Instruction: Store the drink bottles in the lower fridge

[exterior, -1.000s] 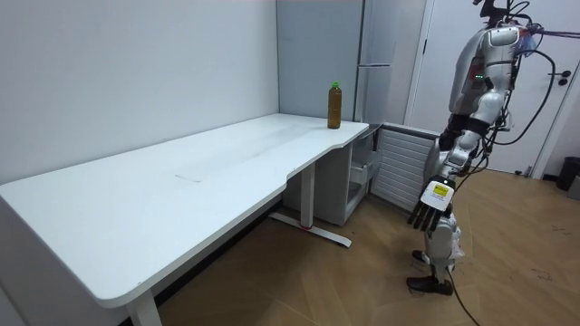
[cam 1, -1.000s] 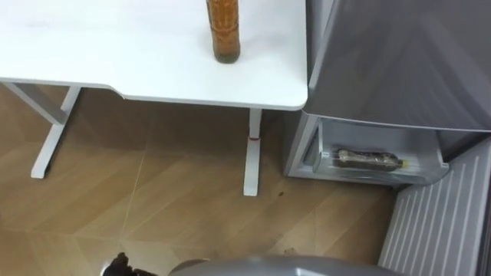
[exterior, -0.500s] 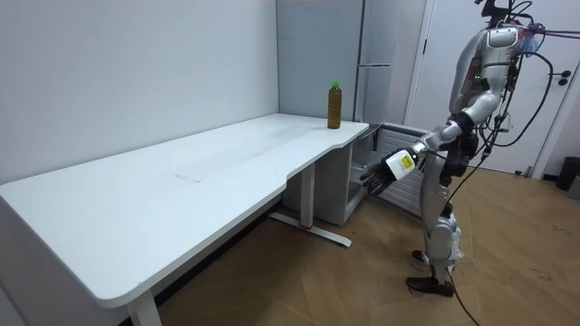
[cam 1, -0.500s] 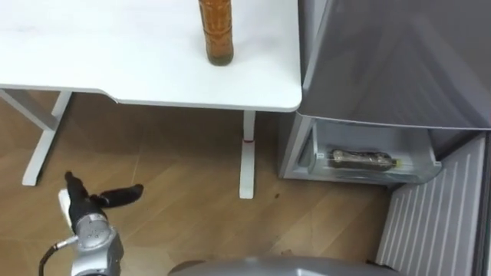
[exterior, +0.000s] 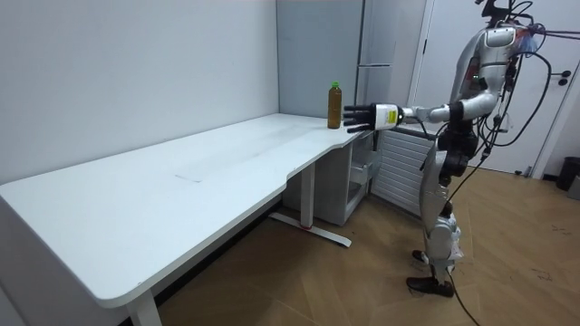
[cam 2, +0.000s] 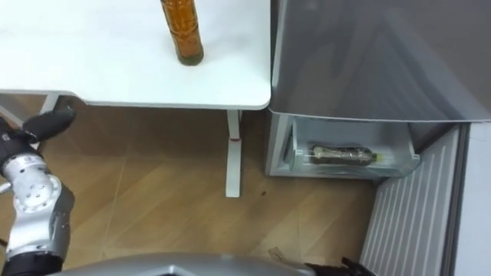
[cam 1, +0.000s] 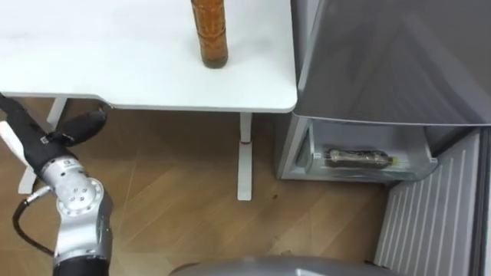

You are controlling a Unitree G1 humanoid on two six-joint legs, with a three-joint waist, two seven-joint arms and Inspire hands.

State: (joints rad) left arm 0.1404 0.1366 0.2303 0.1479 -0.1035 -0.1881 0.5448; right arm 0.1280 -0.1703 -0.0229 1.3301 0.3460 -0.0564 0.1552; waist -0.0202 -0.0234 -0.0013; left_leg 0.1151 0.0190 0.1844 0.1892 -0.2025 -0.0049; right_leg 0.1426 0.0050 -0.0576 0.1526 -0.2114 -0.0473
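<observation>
Left hand (cam 1: 47, 136): released, with dark fingers straight and spread and the thumb apart, grasping nothing. It is held out level on a metal wrist, with its fingertips at the table's front edge.
Table (cam 1: 115, 69): a smooth, matte white top on white legs. The front edge curves inward and the corner is rounded. The surface ahead of the hand is bare as far as the bottle.
Tea bottle (cam 1: 209, 34): ribbed clear plastic with amber-brown liquid, and a green cap in the room view. It stands upright on the table, ahead and to the right of the hand and apart from it, near the table's end by the fridge.
Floor (cam 1: 176, 199): wood planks in an angled pattern, open beneath the hand, under the table and in front of the drawer.
Fridge (cam 1: 383, 61): smooth grey with a dull sheen, far to the right of the hand and just beside the table's end.
Lower drawer (cam 1: 307, 153): a pale plastic bin, open to view.
Second bottle (cam 1: 357, 159): brown, lying on its side in the lower drawer, the only thing in it.
Fridge door (cam 1: 430, 222): swung open, showing its ribbed pale inner face, rightmost and low.
Right hand (cam 2: 347, 267): dark fingertips at the bottom edge. I cannot tell whether it is released or clenched.
Stance: the robot stands upright on the floor by the open door.
</observation>
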